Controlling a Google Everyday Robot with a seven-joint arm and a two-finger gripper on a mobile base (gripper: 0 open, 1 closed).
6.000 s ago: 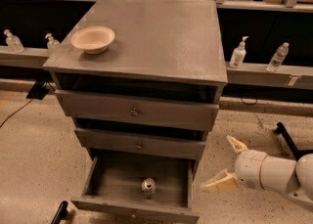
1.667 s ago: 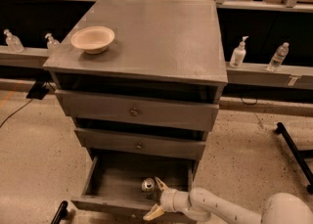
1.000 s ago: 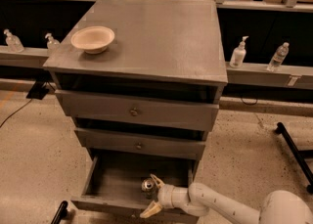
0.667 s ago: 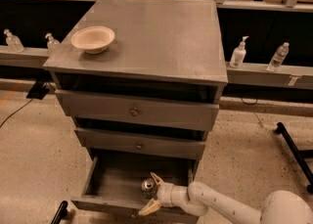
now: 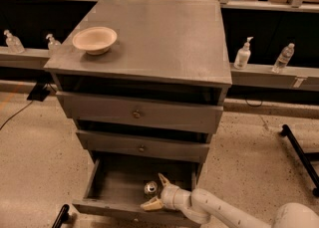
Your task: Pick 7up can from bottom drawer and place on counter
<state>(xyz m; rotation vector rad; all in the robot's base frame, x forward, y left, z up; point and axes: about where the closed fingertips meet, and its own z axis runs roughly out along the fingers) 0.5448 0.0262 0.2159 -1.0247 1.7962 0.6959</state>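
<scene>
The 7up can (image 5: 150,187) stands upright in the open bottom drawer (image 5: 112,190), right of its middle, its silver top showing. My gripper (image 5: 156,191) reaches into the drawer from the lower right. It is open, with one cream fingertip (image 5: 162,178) behind the can and the other (image 5: 148,204) in front of it, so the can sits between the fingers. The grey counter (image 5: 159,30) is the top of the cabinet, above all three drawers.
A cream bowl (image 5: 94,40) sits on the counter's left side. The two upper drawers (image 5: 137,114) are shut. Plastic bottles (image 5: 243,53) stand on low shelves left and right of the cabinet. A black stand leg (image 5: 299,152) lies on the floor at right.
My arm came from the right side of the floor into the bottom drawer. Over the last second the gripper has shifted slightly, keeping its open fingers around the can. The can has not moved.
</scene>
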